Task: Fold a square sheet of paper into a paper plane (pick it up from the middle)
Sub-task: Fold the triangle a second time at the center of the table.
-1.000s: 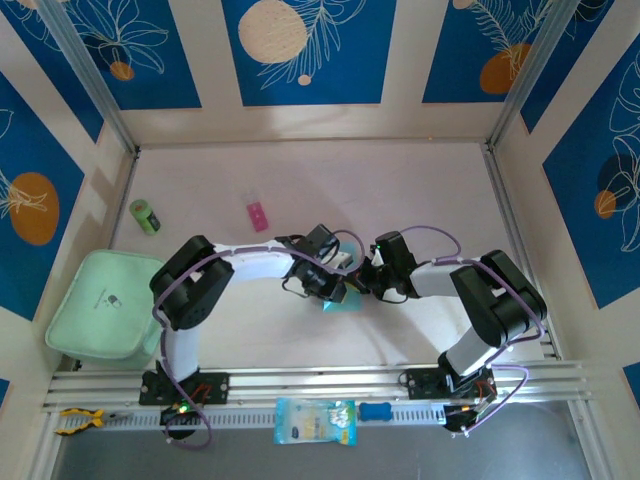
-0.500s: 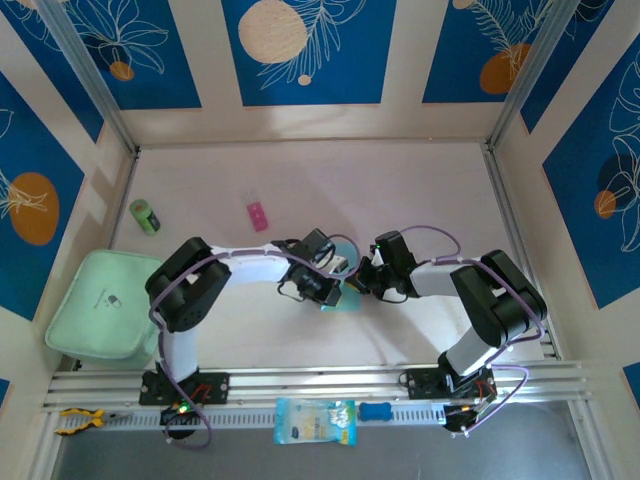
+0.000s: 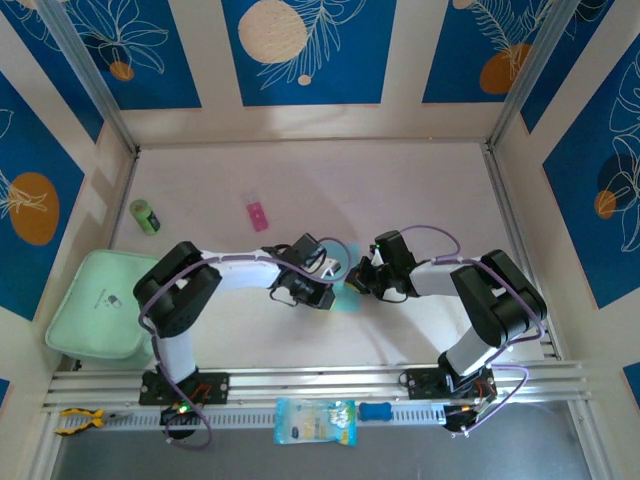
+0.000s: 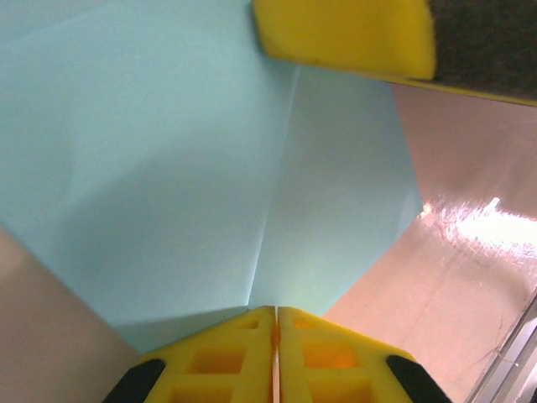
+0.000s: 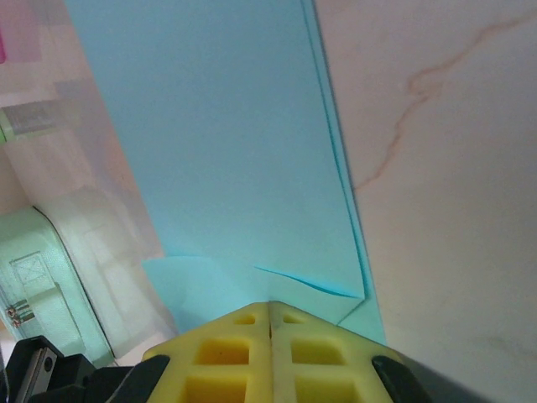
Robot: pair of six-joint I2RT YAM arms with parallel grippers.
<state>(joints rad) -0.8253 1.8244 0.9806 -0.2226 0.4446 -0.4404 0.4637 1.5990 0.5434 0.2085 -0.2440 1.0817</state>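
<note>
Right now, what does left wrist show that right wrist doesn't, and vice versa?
Left wrist: a crease running up the middle of the square sheet of paper, a second yellow finger pad over its far edge, and glare on the table.
Right wrist: stacked paper edges along the sheet's right side, a small folded flap by the fingers, and a mint-green case at lower left.
Both: the light cyan sheet, with that arm's own yellow fingers shut on its edge, left gripper and right gripper.
</note>
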